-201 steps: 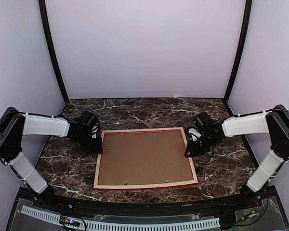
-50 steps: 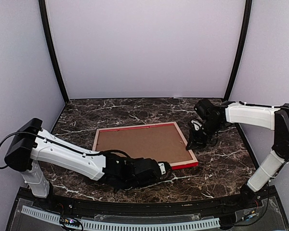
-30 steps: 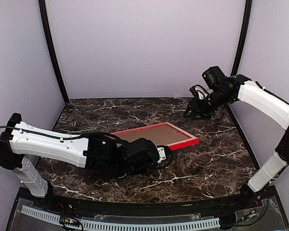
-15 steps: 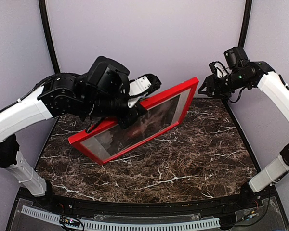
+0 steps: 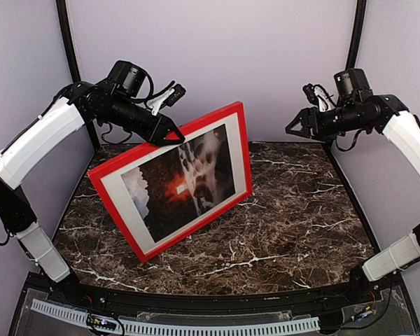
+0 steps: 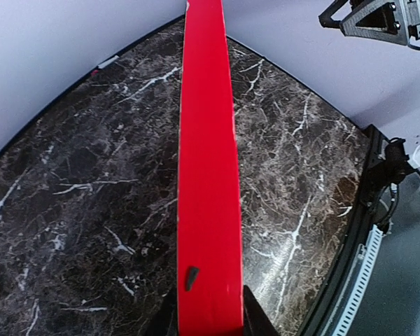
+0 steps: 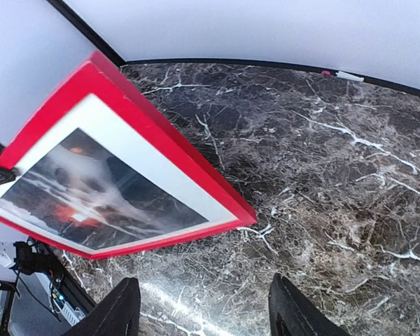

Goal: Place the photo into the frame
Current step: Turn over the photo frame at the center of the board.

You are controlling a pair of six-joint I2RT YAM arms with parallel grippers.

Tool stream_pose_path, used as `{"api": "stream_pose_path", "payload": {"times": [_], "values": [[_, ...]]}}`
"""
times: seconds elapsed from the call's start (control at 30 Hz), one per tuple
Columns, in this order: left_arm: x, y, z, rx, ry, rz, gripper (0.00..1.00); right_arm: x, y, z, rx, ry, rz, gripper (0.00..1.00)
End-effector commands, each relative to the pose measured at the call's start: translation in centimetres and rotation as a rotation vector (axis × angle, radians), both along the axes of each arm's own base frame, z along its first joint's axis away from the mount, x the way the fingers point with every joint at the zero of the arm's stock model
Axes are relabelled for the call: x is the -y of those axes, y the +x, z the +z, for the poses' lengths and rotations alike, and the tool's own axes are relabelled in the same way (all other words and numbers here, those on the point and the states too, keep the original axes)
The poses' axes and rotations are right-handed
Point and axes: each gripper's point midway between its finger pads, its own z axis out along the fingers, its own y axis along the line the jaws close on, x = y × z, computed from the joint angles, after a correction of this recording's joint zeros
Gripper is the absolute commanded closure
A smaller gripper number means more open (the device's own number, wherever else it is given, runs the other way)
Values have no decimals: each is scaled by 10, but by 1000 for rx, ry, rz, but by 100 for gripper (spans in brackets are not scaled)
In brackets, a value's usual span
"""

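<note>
Frame [image 5: 210, 122] now aloft (earlier flat, face-down)

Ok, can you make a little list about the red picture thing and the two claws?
frame: red, held up, tilted, picture side facing the arms
photo: inside the frame, white border around it
left claw: shut on the frame's top rail
right claw: open, empty, apart from the frame
</note>
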Motion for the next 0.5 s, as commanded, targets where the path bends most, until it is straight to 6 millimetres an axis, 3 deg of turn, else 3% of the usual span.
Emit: {"api": "stream_pose_path", "payload": {"times": [0.0,0.1,0.17,0.47], "values": [[25,-18,49,-67,-246,-247,100,-16,-6,13,85,49,127,35],[34,-23,40,-138,-236,-347,100,-24,-11,14,105,56,192,30],[45,-16,16,-208,-217,-384,100,-29,-12,16,135,60,229,27],[69,4,-25,-339,-241,-470,100,-36,15,16,223,-71,329,17]]}}
